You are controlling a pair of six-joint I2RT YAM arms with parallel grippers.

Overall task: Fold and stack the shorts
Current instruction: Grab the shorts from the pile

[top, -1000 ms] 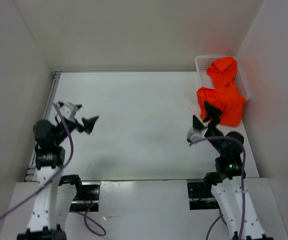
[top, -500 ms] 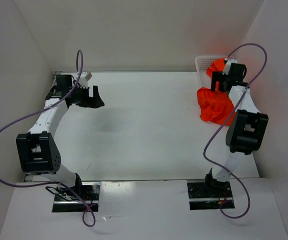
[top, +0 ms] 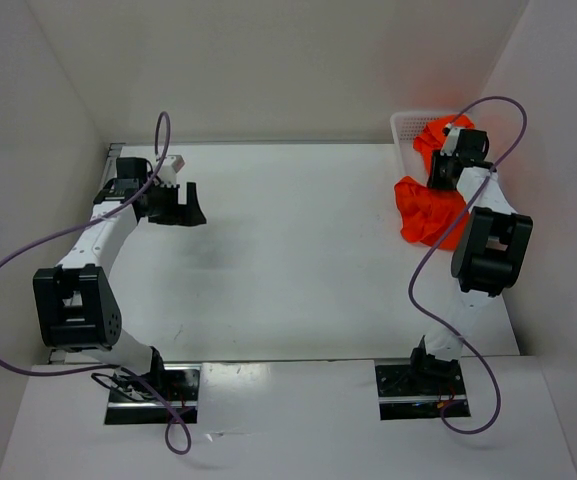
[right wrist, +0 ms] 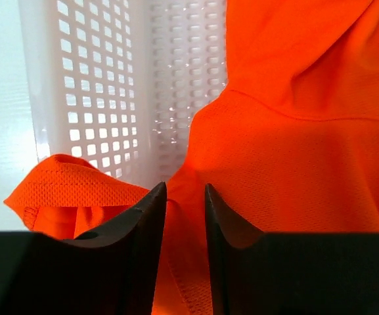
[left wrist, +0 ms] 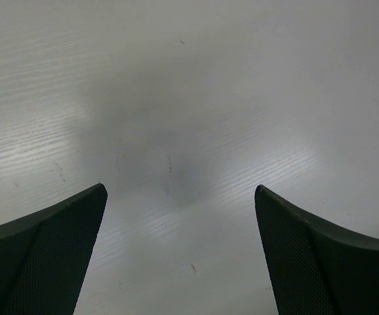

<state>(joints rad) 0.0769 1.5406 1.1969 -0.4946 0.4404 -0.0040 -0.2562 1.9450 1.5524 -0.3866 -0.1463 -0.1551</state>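
The bright orange shorts (top: pixel 423 215) hang over the front rim of the white mesh basket (top: pixel 403 125), part inside it and part heaped on the table. My right gripper (top: pixel 438 172) reaches over that rim. In the right wrist view its jaws (right wrist: pixel 186 190) stand close together with a fold of the shorts (right wrist: pixel 294 131) below the narrow gap, next to the basket wall (right wrist: pixel 110 85). My left gripper (top: pixel 183 205) hovers over the far left of the table, wide open with nothing in it; the left wrist view shows only bare table between its fingers (left wrist: pixel 51 249).
The basket sits in the far right corner against the white side wall (top: pixel 558 150). A raised metal edge (top: pixel 103 200) runs along the table's left side. White walls enclose the table at back and sides.
Both arms have stretched out from their folded pose towards the far side. The right gripper reached the basket rim and narrowed its jaws over the orange fabric. The left gripper stayed open.
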